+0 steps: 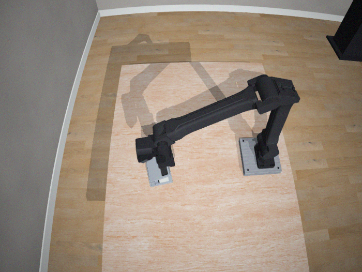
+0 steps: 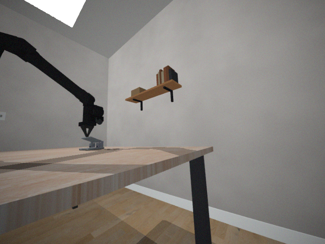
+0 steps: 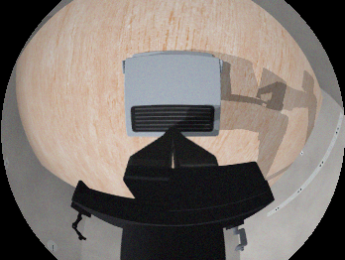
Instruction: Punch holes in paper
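Observation:
A grey hole punch [image 1: 158, 174] stands on the light wooden table, left of the arm's base. It also shows in the side view [image 2: 92, 144], where its lever slopes up to the left. White paper [image 1: 163, 180] shows at its near end. My gripper [image 2: 87, 132] is shut and empty, pointing straight down, with its tips just above the raised lever end; I cannot tell if they touch. In the wrist view the shut fingers [image 3: 172, 141] sit at the ribbed near edge of the punch's lever [image 3: 172, 97].
The arm's grey base plate [image 1: 259, 157] is bolted to the table to the right of the punch. The table's left edge lies close to the punch. A wall shelf with books [image 2: 154, 89] hangs well off the table.

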Motion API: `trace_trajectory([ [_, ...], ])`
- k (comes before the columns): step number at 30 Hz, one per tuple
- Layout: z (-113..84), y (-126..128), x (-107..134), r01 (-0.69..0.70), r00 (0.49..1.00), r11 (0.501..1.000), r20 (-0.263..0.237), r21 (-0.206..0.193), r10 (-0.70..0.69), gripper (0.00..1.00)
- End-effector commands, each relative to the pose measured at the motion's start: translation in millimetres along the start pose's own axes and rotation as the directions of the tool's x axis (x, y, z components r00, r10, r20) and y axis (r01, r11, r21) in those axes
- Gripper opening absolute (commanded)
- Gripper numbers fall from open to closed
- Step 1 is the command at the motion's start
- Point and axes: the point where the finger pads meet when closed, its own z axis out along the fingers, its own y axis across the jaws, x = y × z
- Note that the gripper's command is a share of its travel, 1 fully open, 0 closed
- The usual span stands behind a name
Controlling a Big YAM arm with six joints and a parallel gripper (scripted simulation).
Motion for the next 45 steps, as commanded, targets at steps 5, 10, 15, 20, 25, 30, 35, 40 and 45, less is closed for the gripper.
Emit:
trace_trajectory([
  [5,3.2,6,-2,0.013,1.0,1.0,0.008,0.002,-0.013,0.0],
  [10,3.1,6,-1,0.013,1.0,1.0,0.008,0.002,-0.013,0.0],
  [15,3.1,6,-1,0.013,1.0,1.0,0.009,0.002,-0.013,0.0],
  [20,3.3,6,-1,0.013,1.0,1.0,0.008,0.002,-0.013,0.0],
  [25,3.8,6,-1,0.013,1.0,1.0,0.007,0.002,-0.013,0.0],
  [30,6.0,6,0,0.013,1.0,1.0,0.005,0.002,-0.013,0.0],
  [35,14.2,6,2,0.013,1.0,1.0,-0.001,0.001,-0.013,0.0],
  [40,17.7,6,3,0.013,1.0,1.0,-0.003,0.001,-0.013,0.0],
  [45,19.1,6,4,0.013,1.0,1.0,-0.005,0.0,-0.013,0.0],
])
